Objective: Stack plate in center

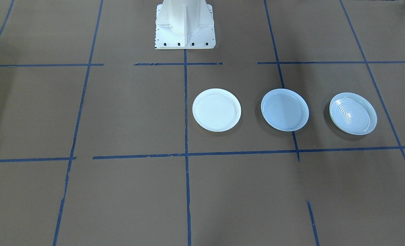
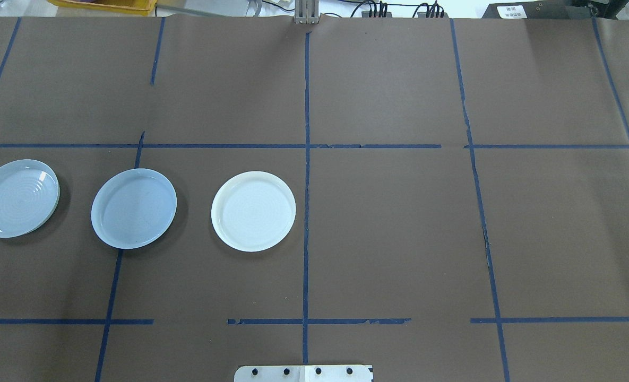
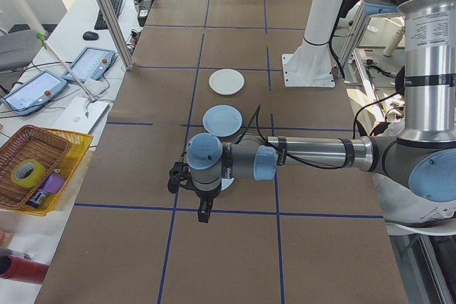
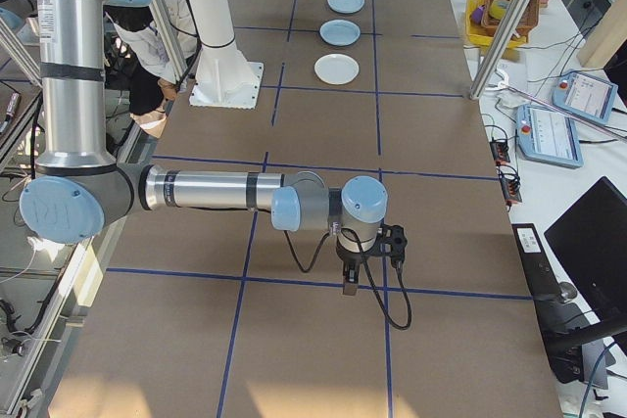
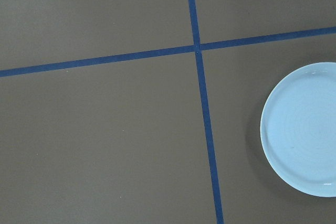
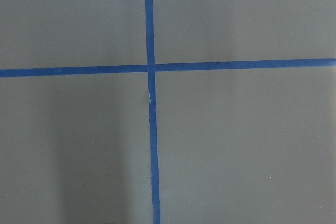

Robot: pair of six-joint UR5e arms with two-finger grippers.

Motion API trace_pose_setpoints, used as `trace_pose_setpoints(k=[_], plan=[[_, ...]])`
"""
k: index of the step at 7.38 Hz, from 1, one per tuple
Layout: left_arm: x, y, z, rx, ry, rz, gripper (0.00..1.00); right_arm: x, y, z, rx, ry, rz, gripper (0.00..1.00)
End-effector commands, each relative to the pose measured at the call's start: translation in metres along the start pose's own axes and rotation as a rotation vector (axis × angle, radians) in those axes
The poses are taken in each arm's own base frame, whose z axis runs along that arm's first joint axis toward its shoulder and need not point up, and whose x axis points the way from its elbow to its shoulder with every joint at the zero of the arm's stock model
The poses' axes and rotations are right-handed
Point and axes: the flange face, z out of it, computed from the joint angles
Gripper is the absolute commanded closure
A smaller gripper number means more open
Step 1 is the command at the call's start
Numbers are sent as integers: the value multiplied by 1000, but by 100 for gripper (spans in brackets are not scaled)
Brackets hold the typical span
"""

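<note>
Pale-blue plate (image 2: pixel 134 208) lies flat on the surface (image 2: pixel 388 239), between the whiter plate (image 2: pixel 253 210) and ringed plate (image 2: pixel 16 198). It looks rigid, light and slick; grip its raised rim. Either pincer's state: cannot tell.

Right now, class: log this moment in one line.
stage: start | plates: white plate, center plate, ringed plate separate, unstacked | grippers: unclear

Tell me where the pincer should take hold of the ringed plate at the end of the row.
Probably by the rim. The ringed plate lies flat on the table, shallow with a low raised rim, so only the edge offers a pinch. I'd come from above on its outer side, away from the pale-blue plate, one finger inside the rim, one outside. That side looks free.
</note>
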Motion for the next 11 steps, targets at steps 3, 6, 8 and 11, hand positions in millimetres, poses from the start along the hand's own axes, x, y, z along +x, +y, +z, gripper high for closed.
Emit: trace_pose_setpoints(k=[3,6,8,11], plan=[[2,-2,-2,5,-1,9,0,0,0,0,0,0,1,0],[12,-13,13,63,5,-74,0,0,0,0,0,0,1,0],[20,-15,81,115,46,-119,0,0,0,0,0,0,0,0],[53,-10,136,110,106,-166,0,0,0,0,0,0,1,0]])
